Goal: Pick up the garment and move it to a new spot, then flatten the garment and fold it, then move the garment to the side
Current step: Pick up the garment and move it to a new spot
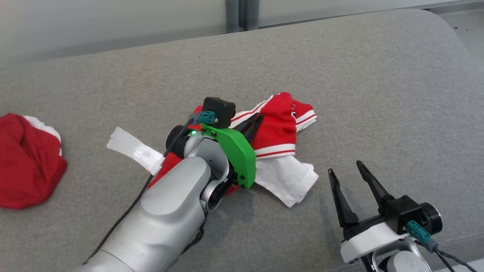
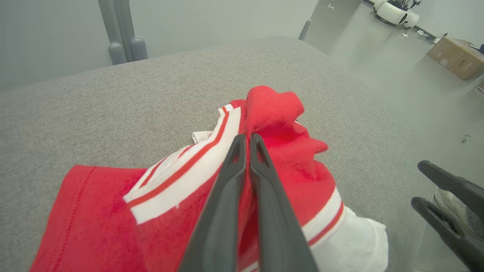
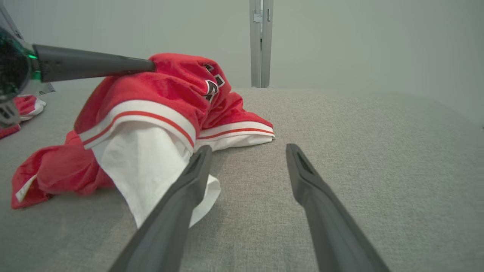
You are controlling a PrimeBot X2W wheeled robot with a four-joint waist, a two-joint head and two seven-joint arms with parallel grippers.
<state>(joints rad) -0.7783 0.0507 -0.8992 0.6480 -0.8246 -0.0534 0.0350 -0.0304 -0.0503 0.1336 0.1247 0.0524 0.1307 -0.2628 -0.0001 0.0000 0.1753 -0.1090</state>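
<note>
Grey couch [image 1: 340, 75] carried the garment [image 1: 278, 124], crumpled at its centre. Left tool [image 2: 247, 140] was clamped on a red fold near the top. Right tool [image 1: 345, 167] stood apart, empty, just beside the white hem. Recommended: open the left tool now and let the cloth go.

Showed red on the garment [image 1: 280, 121], white bands with thin red stripes; plain grey on the cushion [image 1: 340, 68]; green on the bracket [image 1: 236, 155].
</note>
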